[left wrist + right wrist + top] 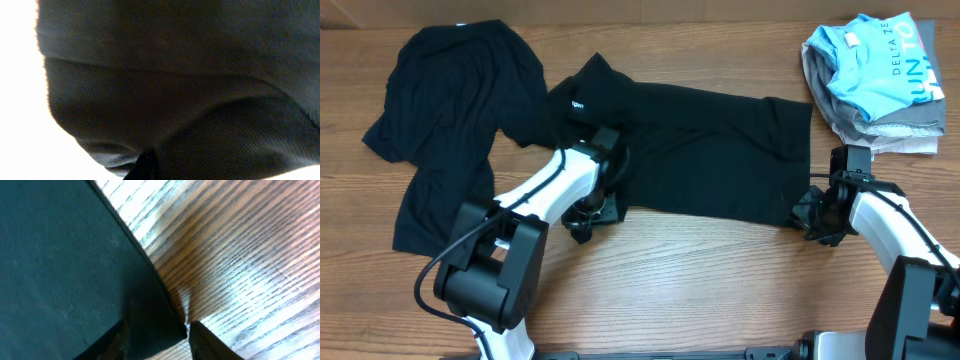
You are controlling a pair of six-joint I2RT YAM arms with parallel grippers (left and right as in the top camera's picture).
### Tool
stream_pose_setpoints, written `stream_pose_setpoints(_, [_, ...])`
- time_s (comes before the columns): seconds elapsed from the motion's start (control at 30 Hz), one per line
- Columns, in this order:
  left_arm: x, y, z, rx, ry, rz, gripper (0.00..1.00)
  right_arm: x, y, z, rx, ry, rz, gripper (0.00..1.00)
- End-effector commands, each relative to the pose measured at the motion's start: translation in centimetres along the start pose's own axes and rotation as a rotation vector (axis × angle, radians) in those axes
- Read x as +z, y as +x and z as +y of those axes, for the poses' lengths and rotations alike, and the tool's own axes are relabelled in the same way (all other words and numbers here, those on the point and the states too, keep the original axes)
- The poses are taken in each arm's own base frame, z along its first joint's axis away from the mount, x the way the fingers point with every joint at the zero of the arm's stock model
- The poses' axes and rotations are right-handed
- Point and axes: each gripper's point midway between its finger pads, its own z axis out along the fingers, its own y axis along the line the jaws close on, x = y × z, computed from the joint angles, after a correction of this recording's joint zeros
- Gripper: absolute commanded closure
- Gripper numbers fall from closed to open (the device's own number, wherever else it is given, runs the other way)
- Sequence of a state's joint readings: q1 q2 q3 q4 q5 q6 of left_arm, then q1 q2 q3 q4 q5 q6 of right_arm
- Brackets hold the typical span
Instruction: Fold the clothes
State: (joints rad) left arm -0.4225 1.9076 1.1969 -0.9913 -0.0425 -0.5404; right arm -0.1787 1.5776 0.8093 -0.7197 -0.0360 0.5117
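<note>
Clothes are lying across the left and middle of the wooden table [720, 290]: two limp black short-sleeved shirts of thin, finely knit fabric. The crumpled shirt [450, 120] is sitting in soft folds at the far left, its lower part trailing toward the near edge. The spread shirt [710, 150] is stretching flat and roughly rectangular across the middle, meeting the crumpled one at its left end. It is showing a small white logo [578, 103], too small to read.

The right gripper [812, 215] is closing on the near right corner of the spread shirt, with the hemmed edge running between its fingers [210, 342] in the wrist view. The left gripper [590, 215] is moving at the near left edge, where cloth is bunching under it. Its wrist camera is seeing only black weave, so I cannot tell how its jaws are standing.

At the far right, a light-blue shirt [875, 65] lettered "DELTA ZE" is lying on a grey and white folded pile [910, 125]. Bare wood grain is running along the near side between the arms.
</note>
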Motion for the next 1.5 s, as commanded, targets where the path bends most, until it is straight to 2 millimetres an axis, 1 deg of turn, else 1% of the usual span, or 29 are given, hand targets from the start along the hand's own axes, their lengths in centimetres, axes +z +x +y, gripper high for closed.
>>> stream_pose_setpoints(0.0, [0.0,-0.9,0.9,-0.017,-0.002,-0.020,0.96,0.5,0.1,-0.4,0.022,0.022,0.001,0.67])
stream_pose_setpoints(0.03, [0.0,-1.1,0.9,-0.022,0.005,-0.025,0.96,0.9,0.3,-0.5,0.024,0.031,0.016,0.73])
stream_pose_setpoints(0.1, [0.0,-1.2,0.9,-0.023,0.007,-0.029,0.96,1.5,0.6,-0.7,0.025,0.042,0.040,0.74])
stream_pose_setpoints(0.17, [0.0,-1.3,0.8,-0.023,0.010,-0.034,0.96,2.1,1.1,-0.8,0.026,0.048,0.070,0.79])
stream_pose_setpoints(0.2, [0.0,-1.3,0.8,-0.023,0.010,-0.034,0.96,2.3,1.2,-0.8,0.027,0.047,0.079,0.85])
stream_pose_setpoints(0.23, [0.0,-1.3,0.8,-0.022,0.010,-0.034,0.96,2.4,1.4,-0.8,0.028,0.047,0.088,0.95])
stream_pose_setpoints(0.27, [0.0,-1.4,0.8,-0.023,0.011,-0.035,0.96,2.4,1.5,-0.7,0.028,0.044,0.095,0.96])
stream_pose_setpoints(0.33, [-0.3,-1.3,0.9,-0.022,0.008,-0.031,0.96,2.2,1.6,-0.8,0.034,0.041,0.104,0.96])
stream_pose_setpoints(0.4, [-1.1,-1.4,1.0,-0.016,-0.002,-0.025,0.96,1.7,1.7,-0.8,0.043,0.038,0.115,0.96])
stream_pose_setpoints(0.53, [-4.2,-2.3,1.7,-0.025,-0.034,-0.035,0.96,-0.7,1.3,-1.1,0.055,0.041,0.123,0.96])
stream_pose_setpoints(0.57, [-5.6,-2.6,2.1,-0.021,-0.050,-0.045,0.96,-1.6,1.2,-1.1,0.054,0.039,0.120,0.96])
stream_pose_setpoints(0.6, [-7.5,-3.0,2.4,-0.010,-0.065,-0.060,0.96,-3.2,1.2,-0.8,0.032,0.024,0.118,0.96])
stream_pose_setpoints(0.67, [-9.4,-3.1,2.8,-0.008,-0.080,-0.072,0.96,-5.0,1.2,-0.7,0.011,0.018,0.111,0.96])
stream_pose_setpoints(0.73, [-10.9,-3.1,3.2,0.000,-0.093,-0.076,0.96,-6.9,1.3,-0.7,-0.005,0.012,0.100,0.96])
stream_pose_setpoints(0.83, [-12.5,-2.5,3.6,0.020,-0.101,-0.063,0.96,-9.1,1.8,-0.8,-0.024,0.003,0.089,0.96])
stream_pose_setpoints(1.1, [-14.4,-0.1,5.0,0.027,-0.117,-0.033,0.96,-11.9,4.4,-2.2,-0.026,0.012,0.105,0.96])
stream_pose_setpoints(1.17, [-15.7,0.6,5.4,0.023,-0.102,-0.061,0.96,-12.9,4.8,-1.9,-0.029,-0.025,0.080,0.96])
stream_pose_setpoints(1.23, [-16.7,0.7,5.5,0.019,-0.084,-0.098,0.96,-13.6,4.6,-1.7,-0.032,-0.048,0.044,0.96])
stream_pose_setpoints(1.3, [-17.3,0.2,5.3,0.022,-0.058,-0.145,0.96,-13.8,4.1,-1.4,-0.036,-0.066,0.011,0.96])
stream_pose_setpoints(1.33, [-17.4,-0.7,4.8,0.026,-0.039,-0.184,0.96,-13.8,3.6,-1.1,-0.038,-0.078,-0.006,0.96])
stream_pose_setpoints(1.47, [-16.9,-3.4,3.2,0.068,0.000,-0.250,0.96,-13.2,2.4,-0.4,-0.040,-0.088,-0.025,0.96])
